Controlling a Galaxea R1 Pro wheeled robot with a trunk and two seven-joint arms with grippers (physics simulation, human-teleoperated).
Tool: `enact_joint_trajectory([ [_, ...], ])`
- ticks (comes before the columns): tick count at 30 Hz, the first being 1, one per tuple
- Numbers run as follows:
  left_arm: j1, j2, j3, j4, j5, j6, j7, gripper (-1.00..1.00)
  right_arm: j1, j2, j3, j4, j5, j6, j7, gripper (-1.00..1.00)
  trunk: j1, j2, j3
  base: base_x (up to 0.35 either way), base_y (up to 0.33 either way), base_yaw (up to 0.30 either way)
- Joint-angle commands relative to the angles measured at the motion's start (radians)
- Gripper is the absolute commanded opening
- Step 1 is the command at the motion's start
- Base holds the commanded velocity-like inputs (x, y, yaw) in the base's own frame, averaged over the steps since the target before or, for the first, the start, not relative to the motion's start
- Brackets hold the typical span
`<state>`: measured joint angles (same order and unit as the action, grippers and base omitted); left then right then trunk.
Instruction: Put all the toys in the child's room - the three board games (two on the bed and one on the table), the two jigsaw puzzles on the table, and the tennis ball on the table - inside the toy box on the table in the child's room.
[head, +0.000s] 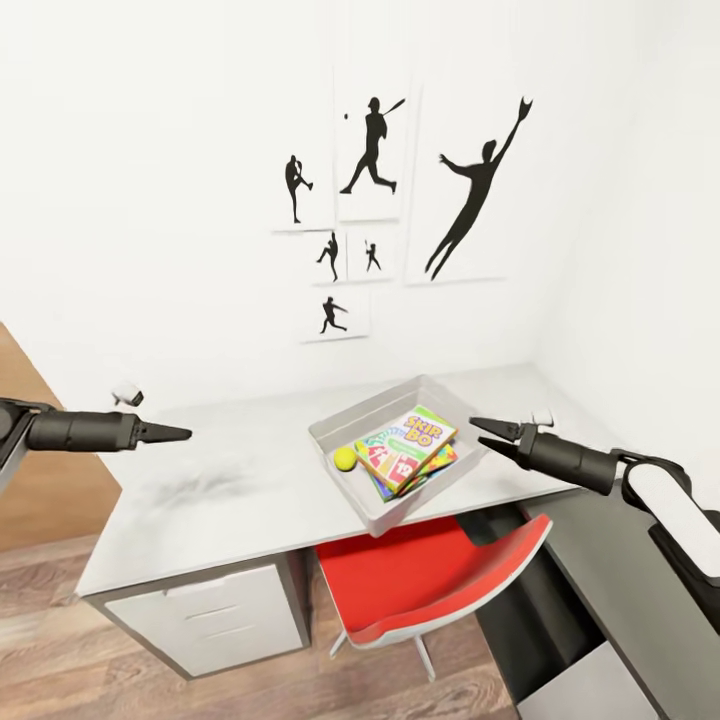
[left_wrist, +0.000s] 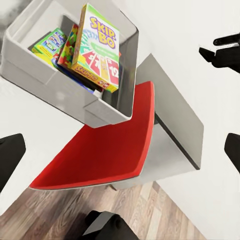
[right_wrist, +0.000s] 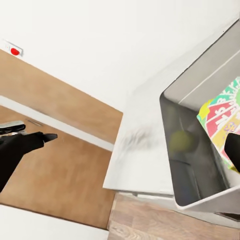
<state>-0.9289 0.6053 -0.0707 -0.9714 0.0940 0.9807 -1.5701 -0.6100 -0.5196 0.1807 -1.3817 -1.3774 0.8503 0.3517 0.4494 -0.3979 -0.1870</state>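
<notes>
toy box (head: 345, 424): showing light grey
Skip-Bo box (head: 407, 445): showing green, white, red
tennis ball (head: 345, 458): showing yellow beside the Skip-Bo box
chair (head: 420, 575): showing red
wall pictures (head: 372, 160): showing black silhouettes on white

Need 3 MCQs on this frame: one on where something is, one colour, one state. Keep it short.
1. Where is the Skip-Bo box?
A. in the toy box
B. on the chair
C. on the floor

2. What colour is the chair seat?
A. blue
B. red
C. black

3. How is the right gripper?
A. shut on the ball
B. shut on a puzzle
C. open, holding nothing

Answers:
1 A: the head view shows it lying on top of the other boxes inside the grey bin.
2 B: the seat under the table edge is plainly red.
3 C: its fingers are spread beside the bin's rim, nothing between them; the ball lies in the bin.
</notes>
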Motion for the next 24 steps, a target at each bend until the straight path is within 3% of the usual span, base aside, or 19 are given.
enact_joint_trajectory([
  [1,0.0,0.004,-0.003,0.0,0.006,0.01,-0.001,1.0,0.006,-0.002,0.001,-0.001,0.003,-0.003,0.011,1.0,0.001,-0.002,-0.001,-0.059,0.102,-0.068],
  [8,0.004,0.009,-0.002,0.0,0.006,-0.018,-0.001,1.0,0.022,0.003,0.002,-0.003,0.004,-0.012,0.021,1.0,0.001,-0.002,0.004,-0.018,0.033,-0.091],
  [16,0.006,0.01,-0.001,0.004,0.006,-0.037,-0.001,1.0,0.024,0.003,-0.002,-0.001,0.004,-0.013,0.023,1.0,0.001,-0.002,0.007,-0.008,0.025,-0.254],
  [24,0.006,0.012,-0.001,0.005,0.006,-0.04,-0.001,1.0,0.024,0.002,-0.004,0.011,0.004,-0.013,0.023,1.0,0.001,-0.002,0.011,-0.181,0.178,-0.276],
])
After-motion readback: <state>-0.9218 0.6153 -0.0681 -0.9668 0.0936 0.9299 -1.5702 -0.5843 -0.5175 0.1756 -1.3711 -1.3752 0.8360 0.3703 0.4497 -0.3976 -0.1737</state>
